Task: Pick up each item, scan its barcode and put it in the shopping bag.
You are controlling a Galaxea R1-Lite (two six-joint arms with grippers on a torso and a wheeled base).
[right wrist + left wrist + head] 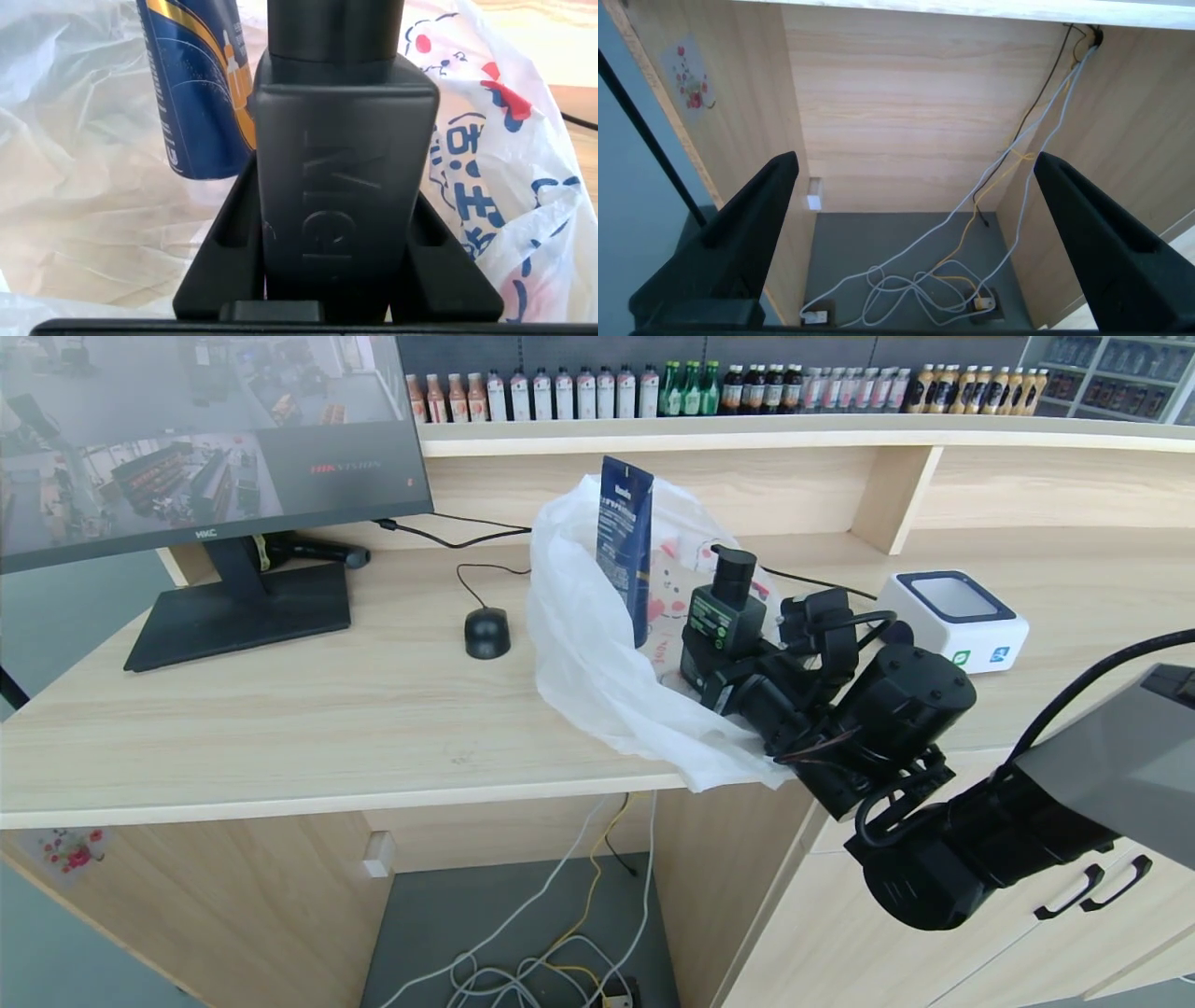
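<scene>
Woodgrain counter [280, 728]; right tool [714, 663] clamps boxy black bottle [724, 611] at crinkled bag [588, 653].

Place: a shop, seen from the staff side of its checkout counter
Counter: a pale wood cashier desk [280, 709] with a raised customer ledge [747, 429] along its far side at 12 o'clock
Stock: a row of drink bottles [709, 390] lined up beyond the ledge at 12 o'clock; more bottles on grey racks [1111, 373] at 1 o'clock
Monitor [187, 439]: at 10 o'clock, showing overhead camera feeds of aisles with shelving
Scanner [957, 616]: a white box with a glass window on the desk at 2 o'clock
Goods: a blue pouch [624, 551] standing in a white shopping bag [597, 653] at desk centre, a dark pump bottle [724, 607] just beside it
Mouse [486, 633]: near the bag, toward 9 o'clock
</scene>
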